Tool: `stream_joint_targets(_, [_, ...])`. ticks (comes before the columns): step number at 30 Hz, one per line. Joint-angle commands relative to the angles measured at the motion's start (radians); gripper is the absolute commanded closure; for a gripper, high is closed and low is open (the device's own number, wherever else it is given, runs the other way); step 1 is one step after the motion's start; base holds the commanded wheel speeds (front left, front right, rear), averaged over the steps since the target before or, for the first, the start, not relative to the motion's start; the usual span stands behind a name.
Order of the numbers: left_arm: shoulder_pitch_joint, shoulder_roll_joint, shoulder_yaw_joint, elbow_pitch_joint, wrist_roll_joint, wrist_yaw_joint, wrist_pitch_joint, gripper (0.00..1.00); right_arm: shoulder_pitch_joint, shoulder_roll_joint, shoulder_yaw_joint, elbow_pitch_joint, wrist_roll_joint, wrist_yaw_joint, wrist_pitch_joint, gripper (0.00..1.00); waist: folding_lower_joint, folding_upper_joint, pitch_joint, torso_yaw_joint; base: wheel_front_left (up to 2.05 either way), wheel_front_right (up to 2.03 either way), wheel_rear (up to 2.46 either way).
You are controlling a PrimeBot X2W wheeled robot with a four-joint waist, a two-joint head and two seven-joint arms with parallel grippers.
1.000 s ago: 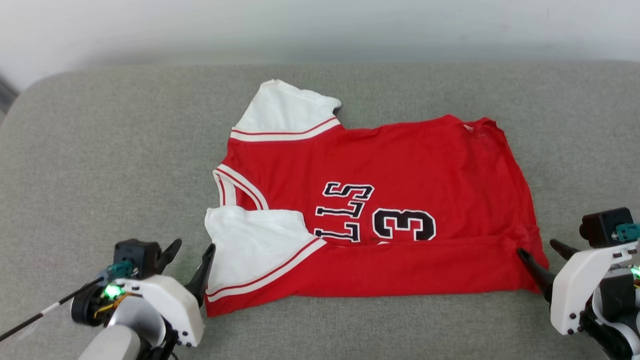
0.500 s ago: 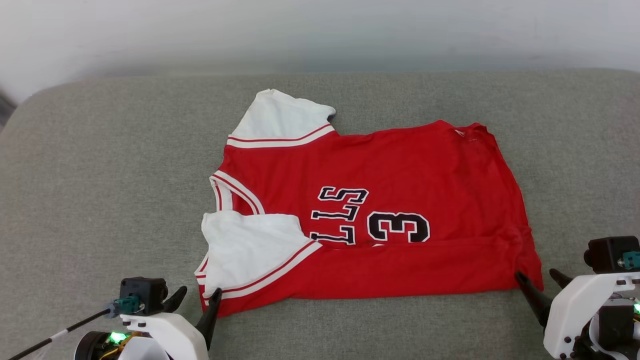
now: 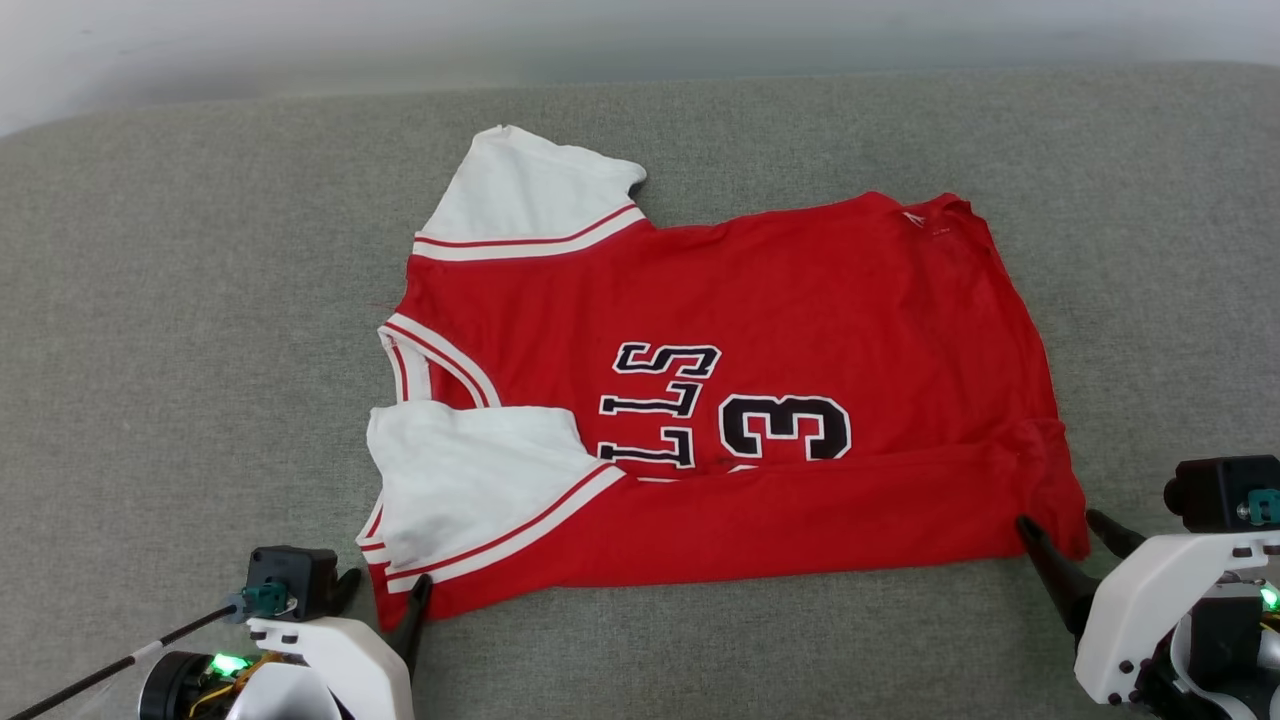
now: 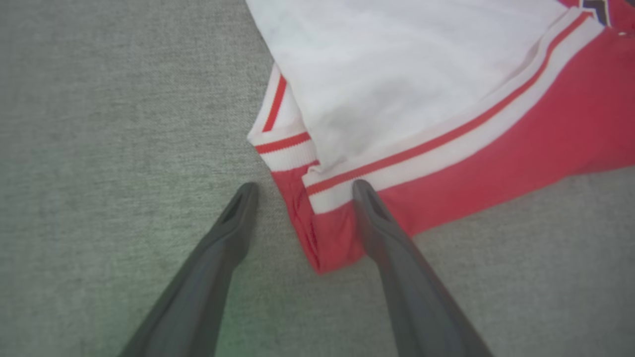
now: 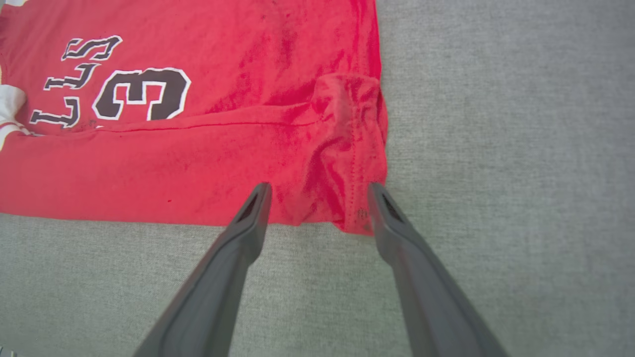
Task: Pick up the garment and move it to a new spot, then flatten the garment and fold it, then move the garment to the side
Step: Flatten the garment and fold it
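Observation:
The garment (image 3: pixel 760 300), a red jersey with white sleeves and black lettering, lies spread on the grey cushion (image 3: pixel 200 300), neckline to the left and hem to the right. Its near long edge is folded over onto the front. My left gripper (image 3: pixel 385 585) stands open at the near left corner, below the white sleeve. In the left wrist view the left gripper (image 4: pixel 303 187) straddles the garment's (image 4: pixel 446 99) red corner. My right gripper (image 3: pixel 1060 522) is open at the near hem corner. The right wrist view has the right gripper (image 5: pixel 318 188) around the garment's (image 5: pixel 198 148) crumpled hem corner.
The cushion's back edge meets a pale wall (image 3: pixel 640 30) at the top. Bare grey fabric stretches to the left of the garment and along the near edge (image 3: pixel 700 650). A thin black-and-white cable (image 3: pixel 90 675) trails from the left wrist.
The head camera has shifted. Relative to the garment, my left gripper has drawn back from beside the white sleeve to the near left corner. The right gripper stays at the hem corner.

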Motion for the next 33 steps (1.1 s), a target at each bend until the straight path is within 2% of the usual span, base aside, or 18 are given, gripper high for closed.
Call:
stream_joint_targets(1, [0.004, -0.01, -0.018, 0.038, -0.004, -0.006, 0.024, 0.0, -0.013, 0.001, 0.003, -0.006, -0.005, 0.0, -0.006, 0.0, 0.0001, 0.0, 0.01, -0.003, 0.0, 0.0, 0.0])
stream_joint_targets(2, [0.004, -0.017, -0.024, 0.05, -0.012, -0.012, 0.029, 0.0, -0.014, -0.001, 0.003, -0.009, -0.005, 0.0, -0.006, 0.0, 0.0001, 0.0, 0.013, -0.002, 0.0, 0.0, 0.0])
stream_joint_targets(3, [0.001, -0.022, -0.03, 0.062, -0.017, -0.021, 0.03, 0.2, -0.017, -0.002, 0.005, -0.011, -0.006, 0.0, -0.005, 0.0, 0.0001, 0.0, 0.015, -0.002, 0.0, 0.0, 0.0])
stream_joint_targets(4, [0.001, -0.022, -0.03, 0.062, -0.017, -0.021, 0.03, 0.2, -0.017, -0.002, 0.005, -0.011, -0.006, 0.0, -0.005, 0.0, 0.0001, 0.0, 0.015, -0.002, 0.0, 0.0, 0.0])
stream_joint_targets(5, [-0.002, -0.027, -0.032, 0.074, -0.022, -0.028, 0.028, 0.64, -0.02, -0.005, 0.006, -0.013, -0.005, 0.0, -0.005, 0.0, 0.0001, 0.0, 0.015, -0.001, 0.0, 0.0, 0.0])
stream_joint_targets(6, [-0.003, -0.031, -0.038, 0.087, -0.026, -0.034, 0.031, 1.0, -0.022, -0.008, 0.007, -0.014, -0.005, 0.0, -0.006, 0.0, 0.0001, 0.0, 0.014, 0.0, 0.0, 0.0, 0.0])
stream_joint_targets(14, [-0.015, -0.044, -0.039, 0.073, -0.033, -0.07, -0.019, 1.0, -0.015, -0.043, 0.002, 0.003, -0.033, 0.0, -0.003, 0.0, 0.0001, 0.0, -0.048, 0.028, 0.0, 0.0, 0.0])
stream_joint_targets(22, [-0.011, -0.02, -0.017, -0.058, -0.017, -0.05, -0.058, 1.0, -0.032, -0.051, -0.02, 0.063, -0.092, 0.0, 0.019, 0.0, 0.0001, 0.0, -0.067, 0.06, 0.0, 0.0, 0.0])
stream_joint_targets(33, [-0.019, 0.014, -0.021, -0.201, 0.016, -0.028, -0.047, 1.0, -0.07, -0.036, -0.035, 0.193, -0.142, 0.0, 0.042, 0.0, 0.0001, 0.0, 0.013, 0.113, 0.0, 0.0, 0.0])
